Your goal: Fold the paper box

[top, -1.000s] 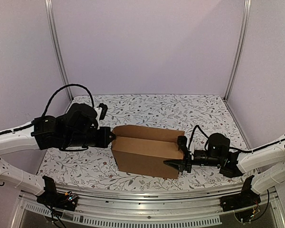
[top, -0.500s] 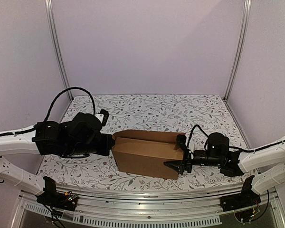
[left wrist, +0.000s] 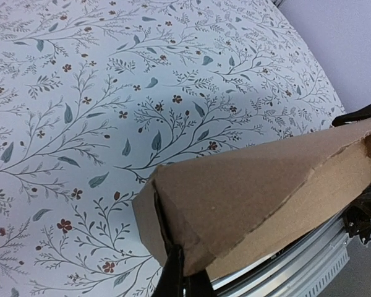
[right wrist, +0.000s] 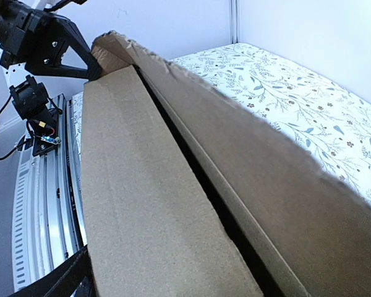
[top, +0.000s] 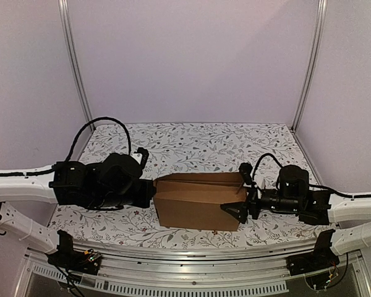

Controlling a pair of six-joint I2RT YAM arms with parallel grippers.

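Note:
The paper box (top: 198, 201) is plain brown cardboard, folded into a long shape with two top panels meeting along a dark gap. It lies near the table's front edge. My left gripper (top: 153, 192) is at its left end. In the left wrist view the fingers (left wrist: 173, 277) are pinched together on the box's (left wrist: 266, 179) end edge. My right gripper (top: 240, 198) is open, its fingers straddling the box's right end. In the right wrist view the box (right wrist: 148, 204) fills the frame and one finger (right wrist: 52, 283) shows at lower left.
The floral tablecloth (top: 191, 145) covers the table behind the box. A metal rail (top: 191, 253) runs along the near edge. Upright frame posts (top: 74, 62) stand at the back corners, with pale walls behind them.
The box and both grippers have shifted to the right. The left arm has followed the box's left end.

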